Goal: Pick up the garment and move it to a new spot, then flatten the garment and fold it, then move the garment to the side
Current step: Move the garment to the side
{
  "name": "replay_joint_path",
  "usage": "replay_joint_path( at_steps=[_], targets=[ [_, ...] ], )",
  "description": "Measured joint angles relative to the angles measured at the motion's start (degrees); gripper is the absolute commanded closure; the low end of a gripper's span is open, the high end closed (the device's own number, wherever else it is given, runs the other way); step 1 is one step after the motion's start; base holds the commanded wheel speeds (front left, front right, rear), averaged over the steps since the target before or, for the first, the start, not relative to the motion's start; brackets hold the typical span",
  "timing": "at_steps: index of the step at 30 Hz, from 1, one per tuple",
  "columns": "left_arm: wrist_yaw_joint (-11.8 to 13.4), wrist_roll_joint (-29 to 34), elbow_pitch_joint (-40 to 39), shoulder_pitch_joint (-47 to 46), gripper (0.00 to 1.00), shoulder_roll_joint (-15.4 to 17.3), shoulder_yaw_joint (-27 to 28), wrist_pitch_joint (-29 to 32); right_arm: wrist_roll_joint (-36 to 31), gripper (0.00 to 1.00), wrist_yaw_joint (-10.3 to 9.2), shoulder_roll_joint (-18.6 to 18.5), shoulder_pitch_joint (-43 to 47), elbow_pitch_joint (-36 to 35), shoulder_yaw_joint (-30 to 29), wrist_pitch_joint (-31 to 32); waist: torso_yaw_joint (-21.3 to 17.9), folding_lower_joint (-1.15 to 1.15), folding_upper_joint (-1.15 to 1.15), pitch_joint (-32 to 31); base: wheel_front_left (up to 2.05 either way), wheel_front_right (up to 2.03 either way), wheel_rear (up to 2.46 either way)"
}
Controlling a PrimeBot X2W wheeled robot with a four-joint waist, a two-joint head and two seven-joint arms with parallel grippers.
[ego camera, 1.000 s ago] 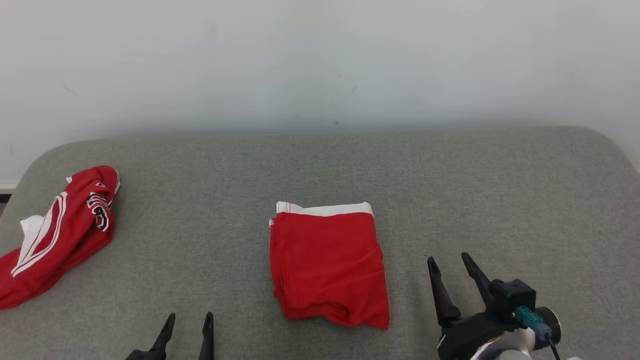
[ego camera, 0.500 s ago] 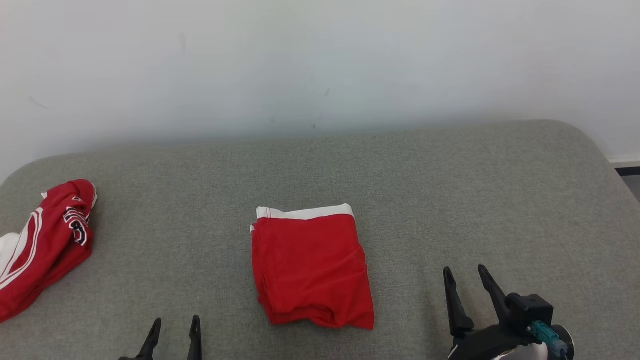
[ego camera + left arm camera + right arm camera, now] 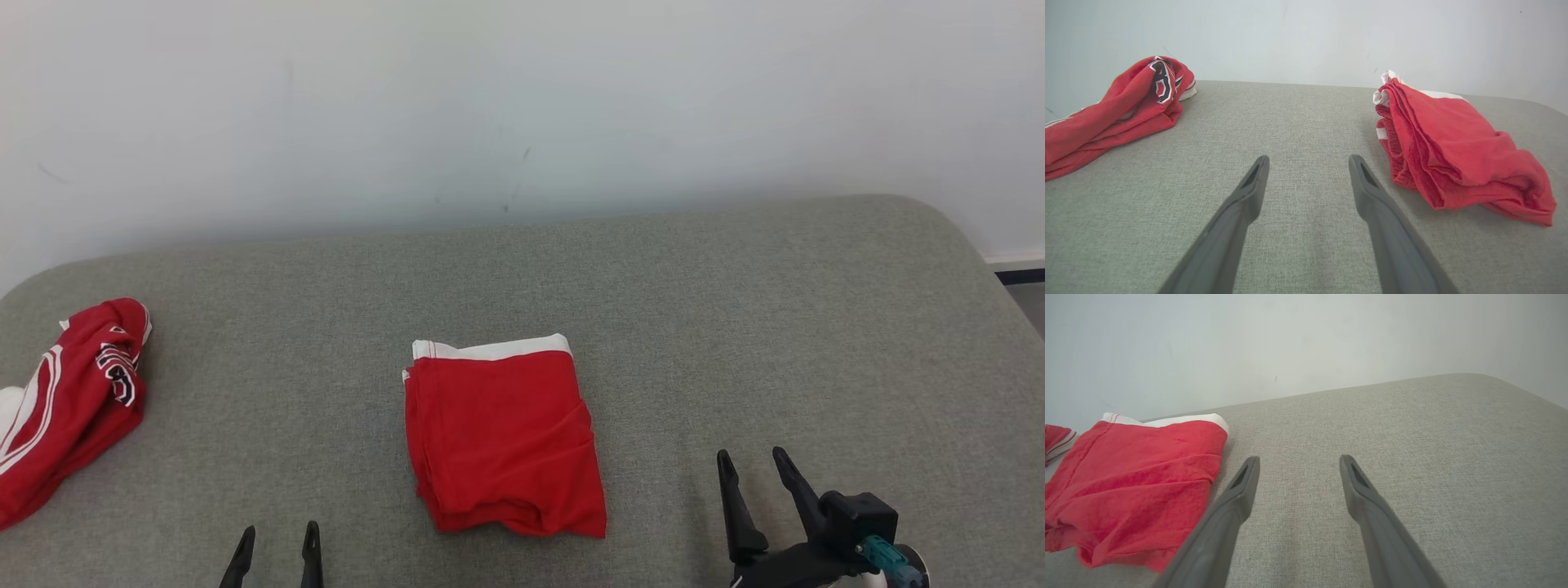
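Head view: folded garment awaits its sideways move

At the grey fabric counter (image 3: 735,327) left edge, crumpled red jersey (image 3: 69,400); left pincer (image 3: 279,532) spread, empty; folded red cloth garment with white band (image 3: 502,441) mid-counter; right pincer (image 3: 749,454) spread, empty. Best to pinch all layers together.

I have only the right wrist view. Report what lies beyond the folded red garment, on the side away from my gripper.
Observer: A crumpled red jersey with white stripes lies at the left end of the grey surface, apart from the folded garment.
Operator: Give me the other arm's state.
Observer: The left gripper is open and holds nothing, low and to the left of the folded garment.
Operator: Describe the fold's left edge.
Observer: Several stacked layers show along it.
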Motion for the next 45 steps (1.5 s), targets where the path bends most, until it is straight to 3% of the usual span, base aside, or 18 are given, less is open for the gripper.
replay_joint_path(
  at_steps=[16,30,40,45],
  targets=[
    [-0.11,0.0,0.31,-0.07,0.0,0.0,-0.27,0.0,0.98,0.0,0.0,0.01,-0.34,0.2,2.11,0.0,0.44,0.0,0.0,0.54,0.0,0.0,0.0],
    [-0.53,0.3,-1.15,-1.54,0.0,-0.01,-3.91,0.0,4.28,0.0,0.0,0.02,-3.27,1.68,6.84,0.0,4.03,0.0,0.0,4.64,0.0,0.0,0.0],
    [-0.42,-0.77,-1.44,-4.1,0.0,0.0,-6.87,0.0,7.45,0.0,0.0,0.07,-9.19,6.25,9.85,-0.01,8.05,0.01,0.0,9.22,0.0,0.0,0.0],
    [-0.19,-1.41,-1.22,-5.32,0.0,-0.01,-7.75,0.0,9.09,0.0,0.0,0.0,-13.39,12.17,10.82,0.0,9.98,0.01,0.0,11.4,0.0,0.0,0.0]
  ],
)
